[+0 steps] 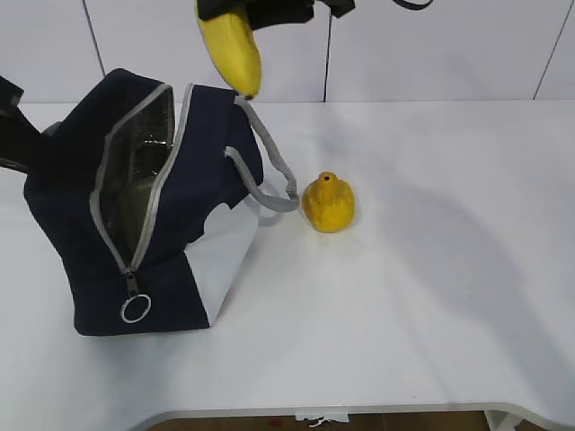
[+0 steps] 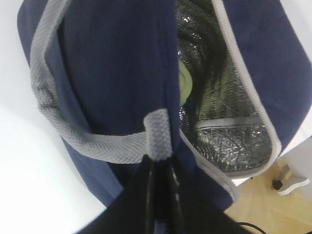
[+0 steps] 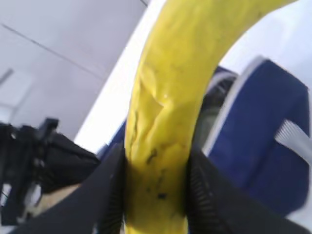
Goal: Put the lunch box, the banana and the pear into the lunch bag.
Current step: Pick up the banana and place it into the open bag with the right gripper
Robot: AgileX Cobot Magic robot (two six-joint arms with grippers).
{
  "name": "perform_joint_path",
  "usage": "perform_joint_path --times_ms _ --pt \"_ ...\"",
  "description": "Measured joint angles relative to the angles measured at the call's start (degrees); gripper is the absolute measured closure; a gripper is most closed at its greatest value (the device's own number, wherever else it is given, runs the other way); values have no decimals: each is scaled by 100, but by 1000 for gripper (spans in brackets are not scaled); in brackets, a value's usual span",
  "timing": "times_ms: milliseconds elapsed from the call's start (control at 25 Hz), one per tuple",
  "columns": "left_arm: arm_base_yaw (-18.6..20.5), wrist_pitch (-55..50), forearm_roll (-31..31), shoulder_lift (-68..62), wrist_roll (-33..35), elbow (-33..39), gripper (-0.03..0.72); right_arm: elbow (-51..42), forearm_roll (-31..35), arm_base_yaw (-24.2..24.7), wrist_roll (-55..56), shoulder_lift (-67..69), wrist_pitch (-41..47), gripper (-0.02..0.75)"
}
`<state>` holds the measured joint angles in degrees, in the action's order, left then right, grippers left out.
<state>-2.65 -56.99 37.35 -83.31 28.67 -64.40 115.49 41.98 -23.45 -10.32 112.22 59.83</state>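
One banana point(image 3: 161, 146) clamped between right gripper point(image 3: 156, 195) fingers.

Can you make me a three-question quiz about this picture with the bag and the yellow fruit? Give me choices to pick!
1. Where is the pear?
A. inside the bag
B. on the table beside the bag
C. in a hand

2. What colour is the lunch bag?
A. navy blue
B. red
C. green

3. How is the bag's zipper?
A. shut
B. open
C. hidden

Answers: 1 B, the pear sits on the white table right of the bag. 2 A, its fabric is dark blue. 3 B, the silvery lining shows, while the right hand holds the banana above it.
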Motion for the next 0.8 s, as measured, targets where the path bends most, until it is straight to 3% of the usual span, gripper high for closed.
perform_joint_path --times_ms 440,680,800 --pt "0 0 76 0 0 0 689 34 1089 -817 -340 1009 -966 473" --pt "0 0 76 0 0 0 689 34 1056 -833 -419 1368 -1033 473" --pt "0 22 76 0 0 0 689 34 536 -833 -431 1475 -771 473"
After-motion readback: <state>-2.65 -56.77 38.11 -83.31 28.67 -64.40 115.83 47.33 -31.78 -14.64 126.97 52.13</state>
